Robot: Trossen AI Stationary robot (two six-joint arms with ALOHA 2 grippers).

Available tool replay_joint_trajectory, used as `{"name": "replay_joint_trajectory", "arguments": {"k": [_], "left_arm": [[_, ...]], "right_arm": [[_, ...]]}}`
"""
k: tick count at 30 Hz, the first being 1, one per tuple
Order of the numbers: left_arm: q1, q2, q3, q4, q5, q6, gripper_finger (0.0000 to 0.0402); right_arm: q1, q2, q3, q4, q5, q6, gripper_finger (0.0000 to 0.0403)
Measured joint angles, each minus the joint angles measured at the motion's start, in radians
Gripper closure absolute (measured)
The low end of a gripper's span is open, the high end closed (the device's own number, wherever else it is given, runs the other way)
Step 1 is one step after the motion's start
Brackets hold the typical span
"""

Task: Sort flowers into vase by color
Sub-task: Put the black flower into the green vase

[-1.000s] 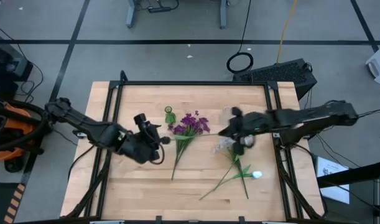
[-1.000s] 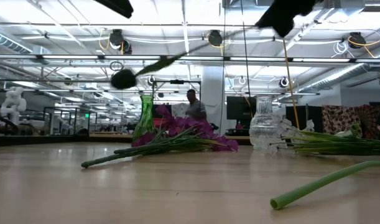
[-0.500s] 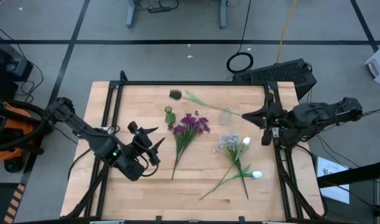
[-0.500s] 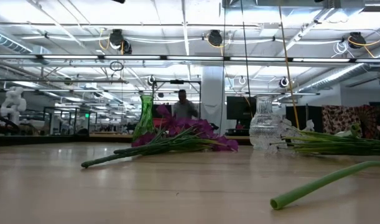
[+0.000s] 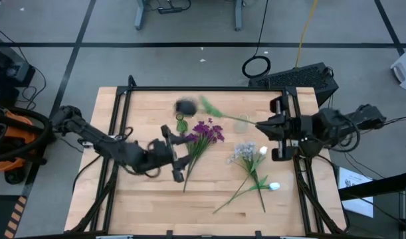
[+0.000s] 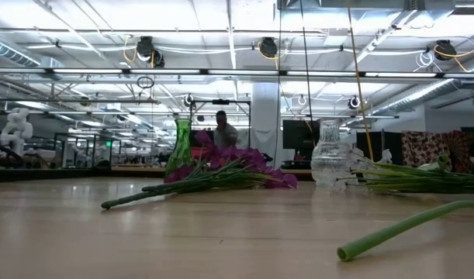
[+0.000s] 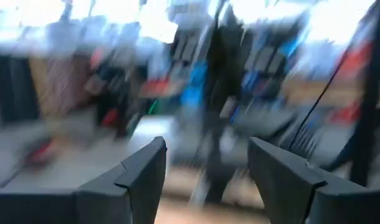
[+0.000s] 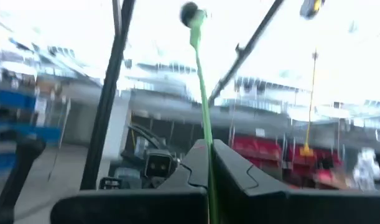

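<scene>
— What is held, and by which gripper?

— A dark-headed flower [image 5: 187,105] is held by the right gripper [image 5: 261,124], whose fingers are clenched on the lower end of the thin green stem [image 8: 202,99]. The blossom is carried well out from the jaws, above the far side of the table [image 5: 143,199], near the small green vase [image 5: 181,123].

— And the left gripper [image 5: 179,150]?

— It is released, fingers [image 7: 140,177] apart and nothing between them. The purple bunch [image 5: 204,133] lies just beside it; the pale lilac cluster [image 5: 244,152] and the white buds [image 5: 274,186] lie nearer the right gripper.

— How is the stem expected to behave?

— Lightness and springiness are judged likely, with sway at the head. A firm pinch low on the stem is advisable, so that the tip can be steered into a narrow vase neck.

— Any risk?

— The clear glass vase [image 6: 330,161] could be tipped if it is brushed.
</scene>
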Motion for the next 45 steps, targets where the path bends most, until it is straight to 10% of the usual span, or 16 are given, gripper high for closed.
{"name": "replay_joint_trajectory", "arguments": {"k": [6, 18, 45], "left_arm": [[0.086, 0.0, 0.0, 0.17, 0.075, 0.131, 0.0171], [0.264, 0.001, 0.0, 0.093, 0.379, -0.077, 0.0171], [0.31, 0.026, 0.0, 0.221, 0.523, -0.078, 0.0171]], "right_arm": [[-0.022, 0.142, -0.064, 0.315, -0.033, -0.002, 0.0402], [-0.065, 0.479, -0.245, 0.982, -0.057, 0.1, 0.0402], [-0.165, 0.553, -0.245, 0.991, -0.108, 0.076, 0.0403]]}}
